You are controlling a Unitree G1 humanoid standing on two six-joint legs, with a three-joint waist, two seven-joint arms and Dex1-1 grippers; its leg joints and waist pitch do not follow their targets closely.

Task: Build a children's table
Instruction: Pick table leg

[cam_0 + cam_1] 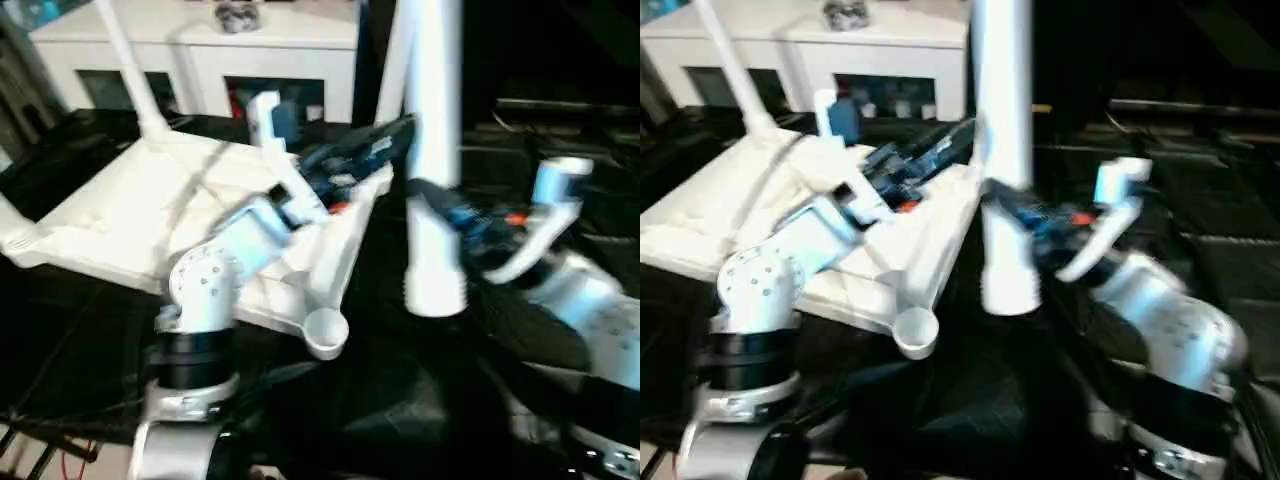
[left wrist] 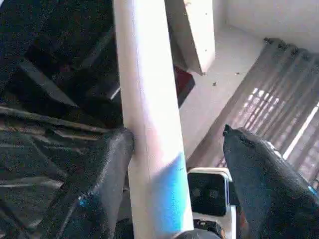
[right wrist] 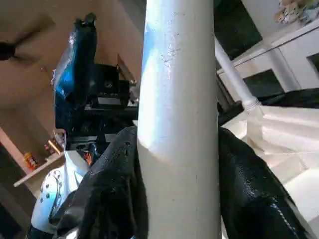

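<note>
One upside-down tabletop [image 1: 150, 220], one leg socketed [image 1: 130, 70]; right gripper [image 3: 174, 164] clamps a second leg [image 1: 435, 150], left gripper [image 2: 174, 169] gapes around it.

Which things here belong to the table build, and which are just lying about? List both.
Job:
- tabletop, underside up
- leg clamped upright in the right gripper
- fitted leg at the far corner
- left gripper, astride the held leg

Lying about:
- white cabinet behind
- clutter on top of it
</note>
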